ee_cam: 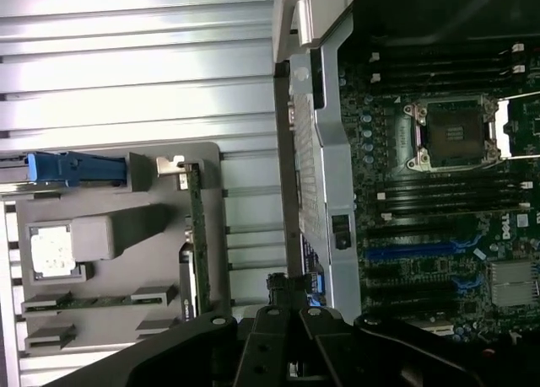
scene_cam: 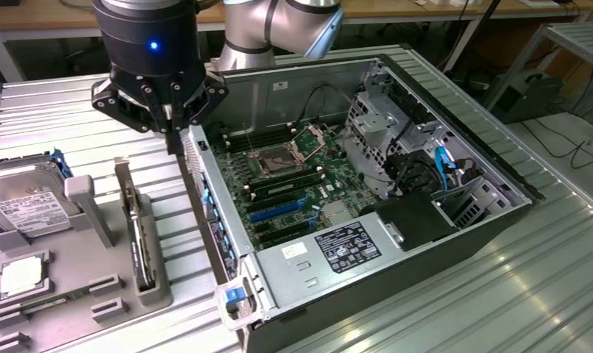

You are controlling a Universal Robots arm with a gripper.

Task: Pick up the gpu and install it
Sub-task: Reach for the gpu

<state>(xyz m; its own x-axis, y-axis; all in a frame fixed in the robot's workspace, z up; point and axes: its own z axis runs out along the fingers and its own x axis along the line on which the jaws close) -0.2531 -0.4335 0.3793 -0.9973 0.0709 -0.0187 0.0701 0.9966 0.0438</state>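
Observation:
The gpu stands on its long edge in a slot of the grey holder at the exterior view's left, its silver bracket end toward the back. In the wrist view the gpu shows as a thin edge-on board in the same holder. My gripper hangs above the table between the holder and the open computer case, close over the case's rear wall. The gripper is shut, with nothing between its black fingers. It is apart from the gpu.
The case lies open with its motherboard and blue card slots exposed. The holder also carries a hard drive, a processor chip and a memory stick. The table is ribbed metal.

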